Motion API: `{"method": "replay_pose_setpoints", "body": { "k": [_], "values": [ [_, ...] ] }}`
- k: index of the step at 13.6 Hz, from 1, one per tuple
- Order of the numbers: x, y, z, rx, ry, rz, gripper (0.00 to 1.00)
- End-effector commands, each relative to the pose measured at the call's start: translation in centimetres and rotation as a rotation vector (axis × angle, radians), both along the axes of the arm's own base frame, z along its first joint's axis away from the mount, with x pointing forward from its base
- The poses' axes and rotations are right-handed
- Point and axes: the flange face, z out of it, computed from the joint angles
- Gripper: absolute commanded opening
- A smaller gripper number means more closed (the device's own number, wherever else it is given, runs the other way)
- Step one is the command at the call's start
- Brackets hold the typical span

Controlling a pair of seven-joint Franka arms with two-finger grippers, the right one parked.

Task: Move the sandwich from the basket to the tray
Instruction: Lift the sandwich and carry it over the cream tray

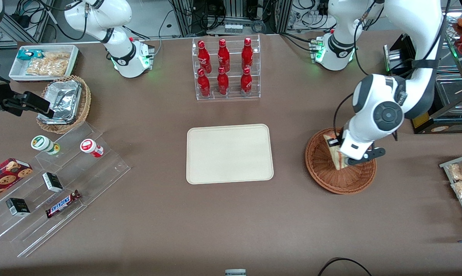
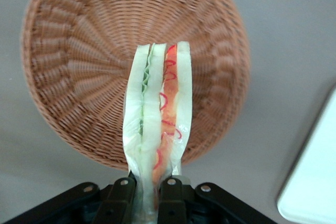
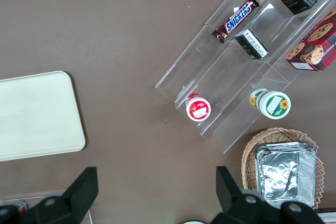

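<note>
My left gripper (image 1: 340,153) is shut on the sandwich (image 1: 334,149), a white bread wedge with red, pink and green filling, and holds it by one end over the reddish-brown wicker basket (image 1: 344,178). In the left wrist view the fingers (image 2: 123,190) pinch the sandwich (image 2: 157,108) edge-on, and the basket (image 2: 79,66) lies below it with nothing else in it. The cream tray (image 1: 229,153) lies flat at the table's middle, beside the basket toward the parked arm's end. A corner of the tray (image 2: 315,182) shows in the left wrist view, and the tray also shows in the right wrist view (image 3: 37,114).
A clear rack of red bottles (image 1: 225,69) stands farther from the front camera than the tray. A stepped acrylic stand with snacks (image 1: 58,180), a tan basket of foil containers (image 1: 64,103) and a white snack bin (image 1: 45,61) sit toward the parked arm's end. Packets (image 1: 461,180) lie at the working arm's end.
</note>
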Motion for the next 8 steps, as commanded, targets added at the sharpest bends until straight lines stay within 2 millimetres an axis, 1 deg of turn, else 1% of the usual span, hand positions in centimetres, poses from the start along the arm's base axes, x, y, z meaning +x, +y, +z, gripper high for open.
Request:
{"method": "replay_pose_setpoints", "body": {
  "k": [1,2,5,6,7,8],
  "values": [
    [-0.3,-4.9,0.2,-0.022,0.011,-0.081,0.04],
    [-0.3,-7.6,0.1,-0.034,0.010,-0.070,0.04],
    [0.0,-14.0,-0.3,-0.076,0.007,-0.048,0.04],
    [-0.2,-16.8,-0.3,-0.086,0.000,-0.056,0.04],
    [-0.9,-19.9,-0.7,-0.062,-0.021,-0.069,0.04],
    [-0.7,-21.7,-1.3,-0.036,-0.045,-0.043,0.04]
  ]
}}
